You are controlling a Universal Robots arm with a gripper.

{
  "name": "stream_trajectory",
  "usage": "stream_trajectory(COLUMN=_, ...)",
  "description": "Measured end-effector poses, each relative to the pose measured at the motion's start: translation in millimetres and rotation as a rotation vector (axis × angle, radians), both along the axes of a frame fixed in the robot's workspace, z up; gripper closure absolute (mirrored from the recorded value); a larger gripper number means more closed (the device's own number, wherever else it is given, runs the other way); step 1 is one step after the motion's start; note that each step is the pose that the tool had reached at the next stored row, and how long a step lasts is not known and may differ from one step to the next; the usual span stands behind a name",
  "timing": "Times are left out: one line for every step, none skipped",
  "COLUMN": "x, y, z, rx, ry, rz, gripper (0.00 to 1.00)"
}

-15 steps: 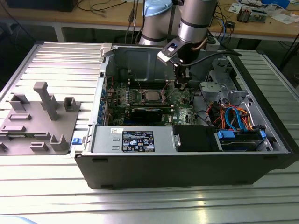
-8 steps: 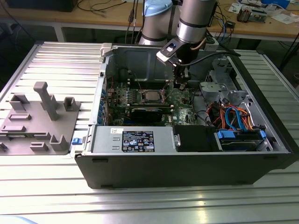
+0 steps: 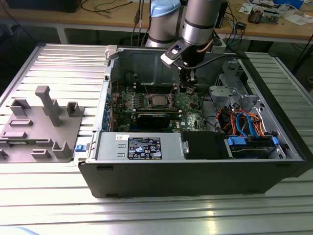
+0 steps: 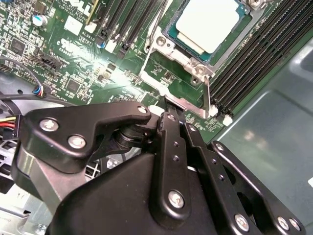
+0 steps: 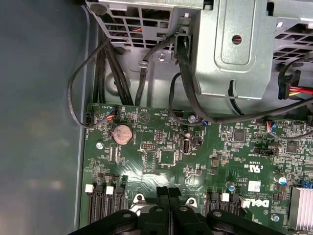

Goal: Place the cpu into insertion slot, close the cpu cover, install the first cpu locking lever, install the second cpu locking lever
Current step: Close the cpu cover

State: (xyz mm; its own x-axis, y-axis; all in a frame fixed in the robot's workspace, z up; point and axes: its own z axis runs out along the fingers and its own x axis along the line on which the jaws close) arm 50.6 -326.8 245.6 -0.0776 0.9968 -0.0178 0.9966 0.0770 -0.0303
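The black pincer [image 4: 177, 120], fingers closed together, sits at a thin silver lever [image 4: 185, 104] beside the silver-rimmed square insertion slot [image 4: 164, 44]. The silver-topped cpu [image 4: 210, 24] lies inside it.

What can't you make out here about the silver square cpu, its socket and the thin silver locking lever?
Silver square cpu: part cut off by the second wrist view's edge.
Thin silver locking lever: end hidden behind the black gripper, same view.
Square insertion slot: too small in the exterior view to tell if its cover is shut.
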Motion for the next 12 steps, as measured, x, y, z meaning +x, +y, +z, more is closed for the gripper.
stream_trajectory(x=-0.5, y=0.0, z=0.0, rx=-0.0001, ry=0.0000, rz=0.000, gripper=0.89)
stream_trajectory(x=-1.0, y=0.0, z=0.0, rx=-0.0001, ry=0.0000, rz=0.000, gripper=0.89)
stream_trajectory(x=-1.4, y=0.0, z=0.0, rx=0.0000, ry=0.0000, rz=0.000, gripper=0.89)
stream_trajectory(x=-2.6, y=0.0, z=0.0, rx=-0.0001, ry=0.0000, rz=0.000, gripper=0.89)
stream_trajectory(x=-3.4, y=0.0, z=0.0, rx=0.0000, ry=0.0001, rz=0.000, gripper=0.89)
stream_trajectory(x=-3.6, y=0.0, z=0.0, rx=0.0000, ry=0.0000, rz=0.000, gripper=0.89)
stream_trajectory(x=-4.0, y=0.0, z=0.0, rx=-0.0001, ry=0.0000, rz=0.000, gripper=0.89)
stream_trajectory(x=-4.8, y=0.0, z=0.0, rx=0.0000, ry=0.0000, rz=0.000, gripper=0.89)
stream_trajectory(x=-5.4, y=0.0, z=0.0, rx=0.0001, ry=0.0000, rz=0.000, gripper=0.89)
stream_trajectory(x=-5.6, y=0.0, z=0.0, rx=0.0001, ry=0.0000, rz=0.000, gripper=0.89)
stream_trajectory(x=-5.6, y=0.0, z=0.0, rx=0.0001, ry=0.0000, rz=0.000, gripper=0.89)
stream_trajectory(x=-5.9, y=0.0, z=0.0, rx=0.0001, ry=0.0001, rz=0.000, gripper=0.89)
